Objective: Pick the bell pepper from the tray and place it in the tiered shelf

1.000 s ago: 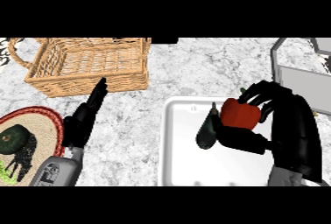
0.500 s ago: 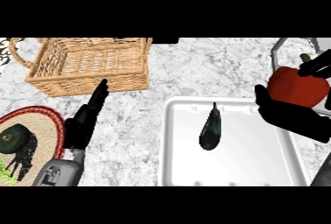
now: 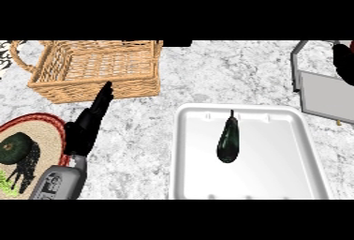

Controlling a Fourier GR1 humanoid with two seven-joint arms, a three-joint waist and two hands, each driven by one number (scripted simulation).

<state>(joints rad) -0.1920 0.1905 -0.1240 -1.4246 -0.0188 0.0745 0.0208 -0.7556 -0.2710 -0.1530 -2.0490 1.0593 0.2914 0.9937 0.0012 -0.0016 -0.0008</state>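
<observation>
The left hand (image 3: 92,118) lies low over the grey marbled desk (image 3: 207,75), between a wicker basket (image 3: 97,70) and a red-rimmed plate (image 3: 43,123). Its fingers are straight and released, holding nothing, and the tips point up toward the near wall of the basket, just short of it. The grey forearm comes in from the lower left, partly over the plate's right edge. A dark green vegetable (image 3: 14,146) rests on the plate.

A white tray (image 3: 276,183) sits in the lower middle of the desk. One long, dark, glossy vegetable (image 3: 228,139) lies in its upper half, stem pointing away from the robot.

The tiered shelf (image 3: 328,96), a grey frame with a flat grey panel, stands at the right edge, right next to the tray's top right corner. Above it, cut off by the right edge, is the right hand (image 3: 344,63), seen only as a dark, red-tinged shape. It cannot be told whether it is clenched or grasping, and the bell pepper cannot be made out clearly there.
</observation>
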